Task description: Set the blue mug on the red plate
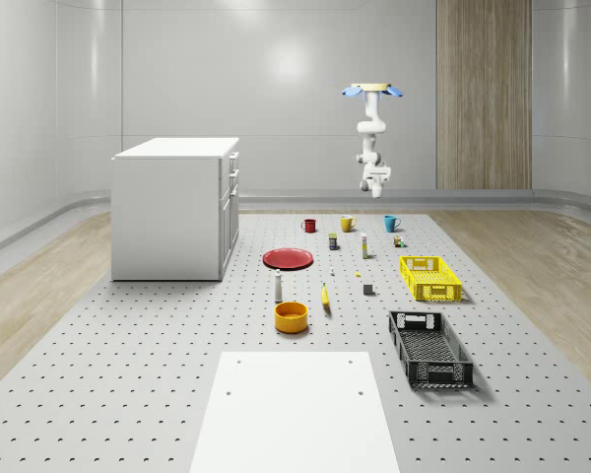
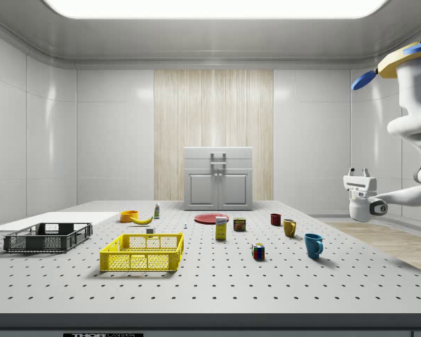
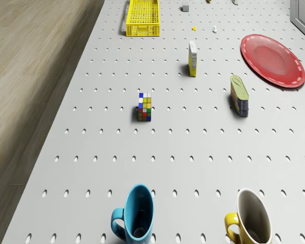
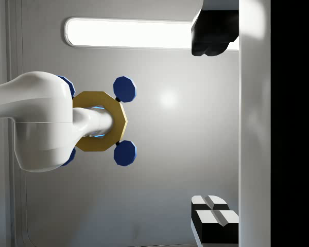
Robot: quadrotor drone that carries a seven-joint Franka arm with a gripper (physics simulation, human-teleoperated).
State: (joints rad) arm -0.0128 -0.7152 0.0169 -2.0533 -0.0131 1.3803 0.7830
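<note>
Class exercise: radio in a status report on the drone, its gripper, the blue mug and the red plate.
Drone hovering high near blue mug. Gripper open, empty, pointing up. Mug upright, untouched. Red plate bare; can between.

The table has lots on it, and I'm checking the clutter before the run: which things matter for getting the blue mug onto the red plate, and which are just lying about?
Belong to the job:
blue mug
red plate
gripper, fingers apart, in the air near the mug

Lying about:
yellow mug
red mug
puzzle cube
can
yellow crate
black crate
banana
orange bowl
</note>
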